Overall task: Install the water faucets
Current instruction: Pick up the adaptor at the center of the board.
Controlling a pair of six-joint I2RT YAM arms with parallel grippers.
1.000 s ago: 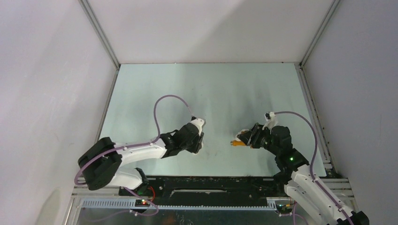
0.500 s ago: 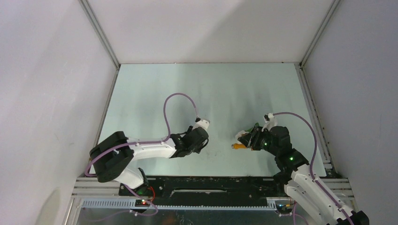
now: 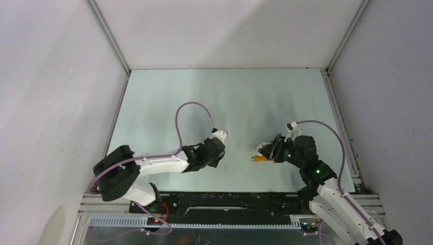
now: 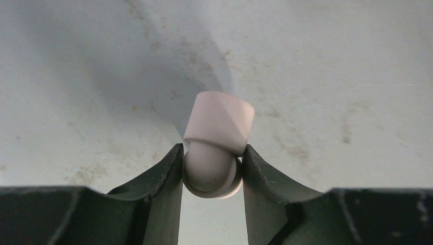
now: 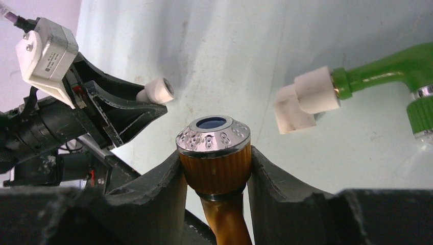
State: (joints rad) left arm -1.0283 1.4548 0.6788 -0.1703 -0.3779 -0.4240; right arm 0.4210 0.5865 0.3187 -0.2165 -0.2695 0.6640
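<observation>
Right pincer: clenched on the orange faucet. Both fingers press the ribbed orange barrel just below its chrome-rimmed round end, which faces up and out past the fingertips. The orange stem runs back between the fingers toward the wrist. In the top view the faucet's orange tip sticks out on the left of this pincer, low over the counter, near its front edge.

Green faucet: not held. In the right wrist view it is off to the upper right of the right pincer, clear of both fingers. A second white fitting sits on its near end and its ribbed green cap is at the frame edge. Whether it rests flat on the counter I cannot tell.

Left pincer: grasping a white elbow fitting. The rounded bend is squeezed between the two fingers and the open socket end sticks out past the tips, above the counter. It faces the right pincer across a gap.
</observation>
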